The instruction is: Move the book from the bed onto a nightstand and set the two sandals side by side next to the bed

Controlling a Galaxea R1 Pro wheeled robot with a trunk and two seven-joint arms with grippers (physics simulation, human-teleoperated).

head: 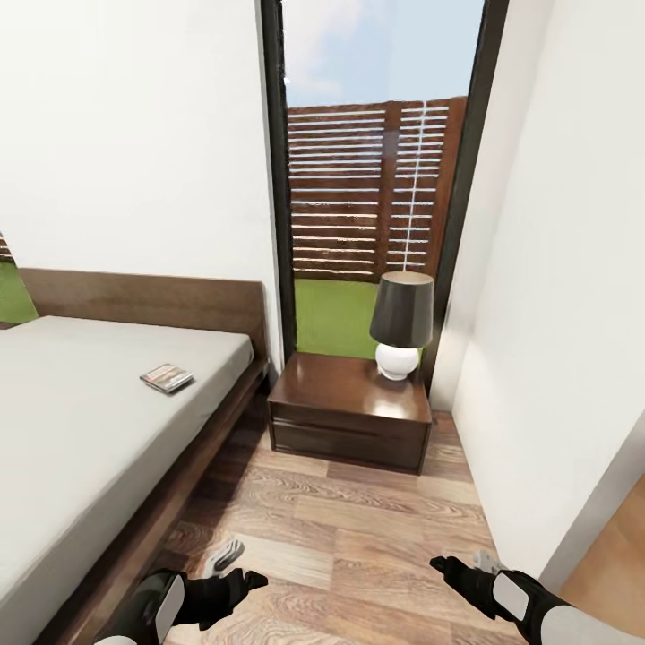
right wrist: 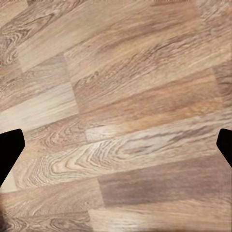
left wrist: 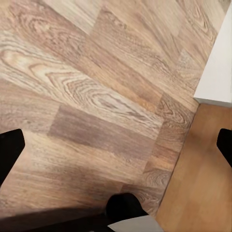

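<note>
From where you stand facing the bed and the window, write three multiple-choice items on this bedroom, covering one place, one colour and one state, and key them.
1. The small thin paperback book lies:
A. on the light-grey mattress of the dark wooden bed
B. on the dark-brown two-drawer nightstand
C. on the wood-plank floor

2. The shade of the table lamp on the nightstand is:
A. white
B. dark grey to black
C. blue

3. The left gripper and right gripper are:
A. both shut on sandals
B. one holding the book
C. both open and empty

Answers:
1 A, as the head view shows the book on the mattress near the headboard.
2 B, as the shade is dark above a white round base.
3 C, as each wrist view shows its fingertips wide apart with bare floor between.
</note>
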